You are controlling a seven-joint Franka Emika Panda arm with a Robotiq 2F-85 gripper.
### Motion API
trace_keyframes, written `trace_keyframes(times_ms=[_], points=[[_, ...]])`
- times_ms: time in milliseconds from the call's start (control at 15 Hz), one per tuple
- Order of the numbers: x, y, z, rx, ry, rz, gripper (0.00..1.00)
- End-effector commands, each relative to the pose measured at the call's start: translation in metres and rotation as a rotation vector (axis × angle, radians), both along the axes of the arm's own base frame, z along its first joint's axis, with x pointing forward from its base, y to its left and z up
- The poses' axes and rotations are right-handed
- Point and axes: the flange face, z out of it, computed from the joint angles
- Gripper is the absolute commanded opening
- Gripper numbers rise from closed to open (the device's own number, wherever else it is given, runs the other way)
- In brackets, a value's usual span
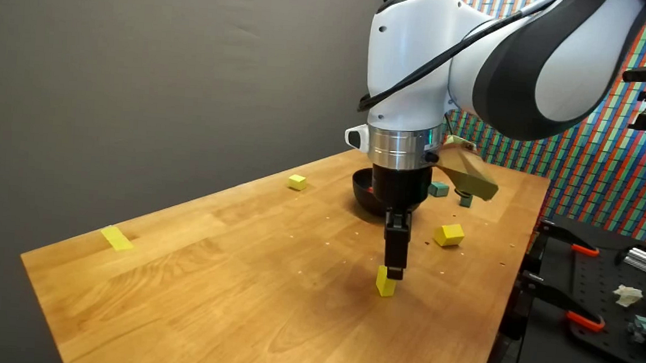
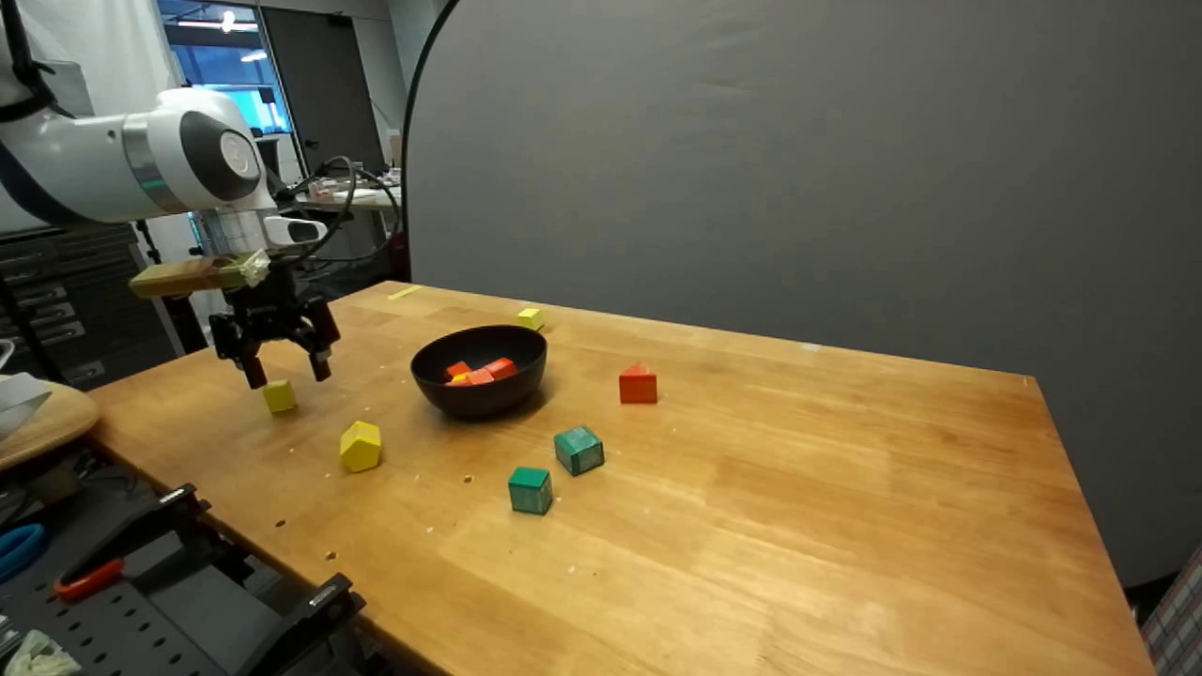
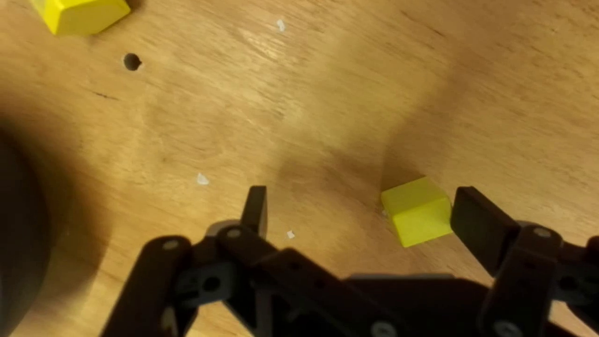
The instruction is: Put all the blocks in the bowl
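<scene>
- A plain grey backdrop (image 2: 779,178) stands behind a wooden tabletop (image 2: 798,545).
- At far left in an exterior view, the black gripper (image 2: 289,376) points down, jaws wide apart and gripping nothing.
- Just below it rests a yellow block (image 2: 279,396); in the wrist view this shows between the fingers (image 3: 482,224), close to one, though whether they touch is impossible to tell. In an exterior view a fingertip (image 1: 395,263) hides part of it.
- Next comes a five-sided yellow block (image 2: 361,446), cut off by the top of the wrist view.
- The black bowl (image 2: 474,404) follows, holding several red blocks (image 2: 501,368) and a sliver of yellow (image 2: 459,378); its rim hides their lower parts, so the count is unclear. In the wrist view only a blurred dark piece of it shows, at left.
- In front of the bowl sits a teal block (image 2: 531,492); behind it, near the table's far edge, another yellow block (image 2: 531,318).
- Farther right, apart, are a second teal block (image 2: 578,451) and a peaked red block (image 2: 639,387).
</scene>
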Motion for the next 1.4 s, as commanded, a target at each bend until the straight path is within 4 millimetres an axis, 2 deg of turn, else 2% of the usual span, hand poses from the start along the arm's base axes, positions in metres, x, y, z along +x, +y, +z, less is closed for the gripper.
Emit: trace_keyframes(times_ms=[0, 467, 933, 1000, 1067, 1333], points=[[-0.001, 0.003, 0.000, 0.007, 0.006, 0.025, 1.00], [-0.008, 0.013, -0.009, 0.037, 0.073, 0.113, 1.00], [-0.004, 0.021, -0.024, 0.052, 0.115, 0.177, 1.00], [-0.003, 0.023, -0.025, 0.053, 0.119, 0.190, 0.94], [-0.002, 0.025, -0.027, 0.052, 0.127, 0.199, 0.74], [0.000, 0.033, -0.030, 0.050, 0.134, 0.228, 0.43]])
